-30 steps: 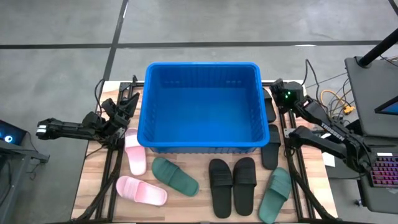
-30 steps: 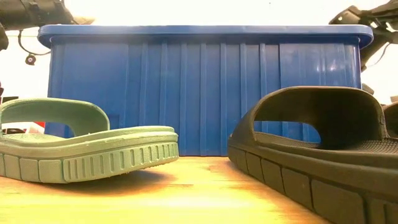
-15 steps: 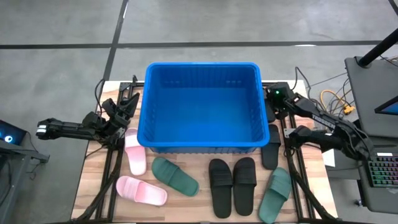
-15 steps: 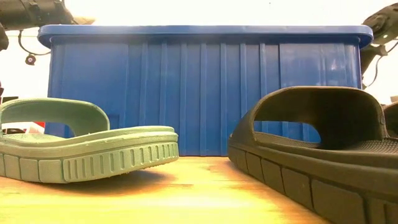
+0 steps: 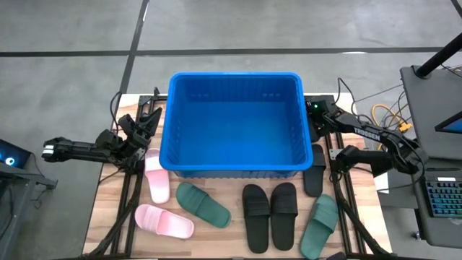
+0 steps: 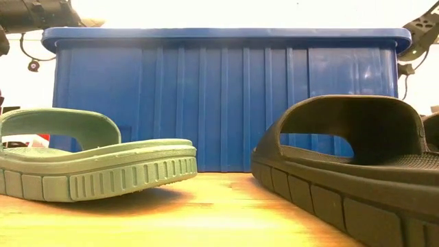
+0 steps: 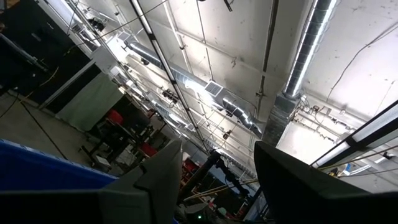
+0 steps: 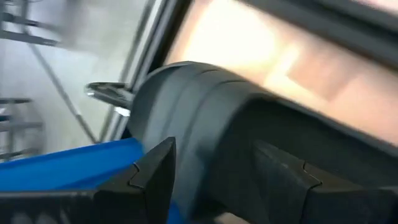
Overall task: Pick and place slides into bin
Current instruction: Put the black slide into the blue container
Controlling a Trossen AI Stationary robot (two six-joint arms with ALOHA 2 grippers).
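Observation:
The blue bin (image 5: 234, 123) stands at the table's far middle. In front of it lie a pink pair (image 5: 156, 177) (image 5: 164, 221), two green slides (image 5: 203, 204) (image 5: 320, 225) and two black ones (image 5: 255, 217) (image 5: 284, 213). Another black slide (image 5: 315, 172) lies right of the bin. My right gripper (image 5: 315, 114) is open beside the bin's right wall, over one more black slide (image 8: 205, 112), which shows just ahead of its spread fingers. My left gripper (image 5: 148, 121) is open and empty left of the bin, pointing upward (image 7: 214, 180).
The bin's right wall (image 8: 68, 165) stands close beside my right gripper. The green slide (image 6: 89, 161) and a black slide (image 6: 350, 165) lie near the table's front edge. Cables and a keyboard lie past the table's right edge (image 5: 440, 195).
My right gripper has moved toward the table's left, up to the bin's right wall and the black slide lying beside it. My left arm and all the slides have stayed where they were.

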